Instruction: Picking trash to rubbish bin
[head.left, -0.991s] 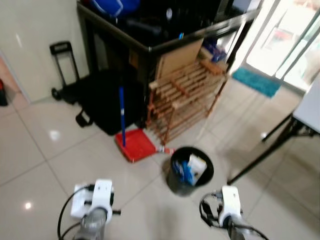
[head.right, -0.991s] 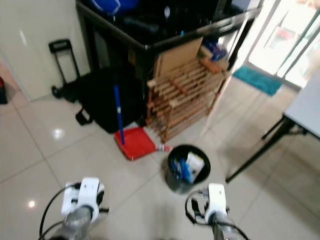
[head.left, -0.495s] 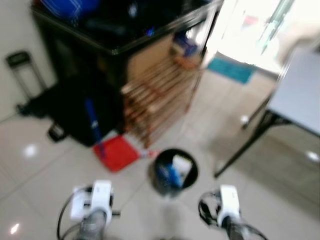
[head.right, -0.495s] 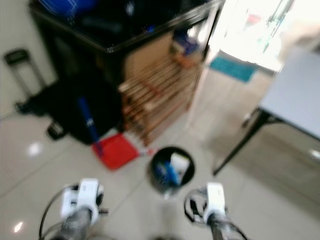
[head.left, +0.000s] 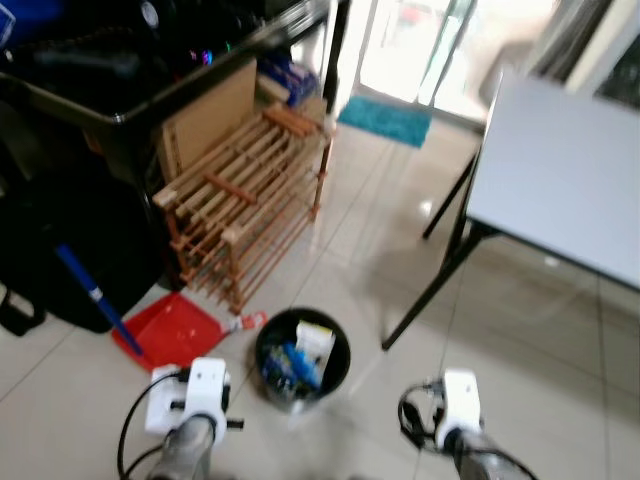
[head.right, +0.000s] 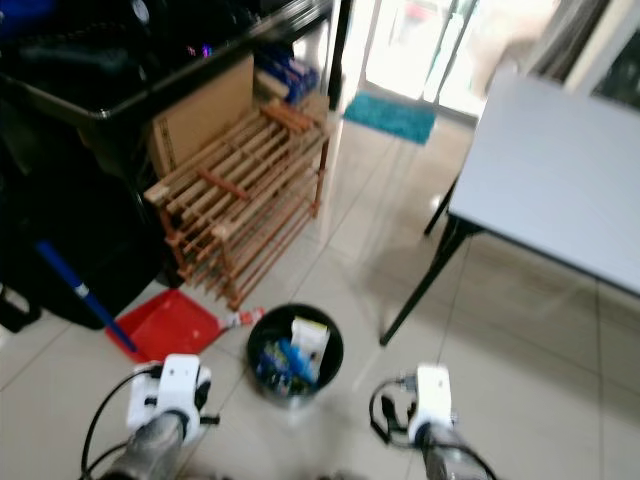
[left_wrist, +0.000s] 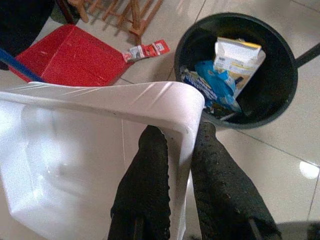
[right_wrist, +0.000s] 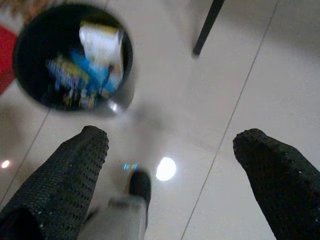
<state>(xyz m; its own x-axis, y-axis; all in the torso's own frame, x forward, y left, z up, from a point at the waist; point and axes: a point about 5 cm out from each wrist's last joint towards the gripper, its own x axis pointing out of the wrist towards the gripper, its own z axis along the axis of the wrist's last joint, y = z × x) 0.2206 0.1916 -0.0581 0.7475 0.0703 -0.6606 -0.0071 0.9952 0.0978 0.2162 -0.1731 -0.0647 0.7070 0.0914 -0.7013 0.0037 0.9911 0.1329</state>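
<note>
Two grippers sit low in my view. My left gripper (left_wrist: 172, 150) pinches the rim of a white plastic tray (left_wrist: 75, 145), fingers clamped on it, near and left of the round black rubbish bin (head.left: 302, 357). The bin stands on the pale tiled floor (head.left: 560, 400) between my arms, holding a white packet (left_wrist: 236, 56) and blue wrappers (left_wrist: 212, 87). My right gripper (right_wrist: 175, 180) hangs with fingers spread wide. Left of the bin lies a red dustpan (head.left: 170, 330).

black bin (head.left: 303, 356), red dustpan (head.left: 168, 330) (blue handle)
</note>
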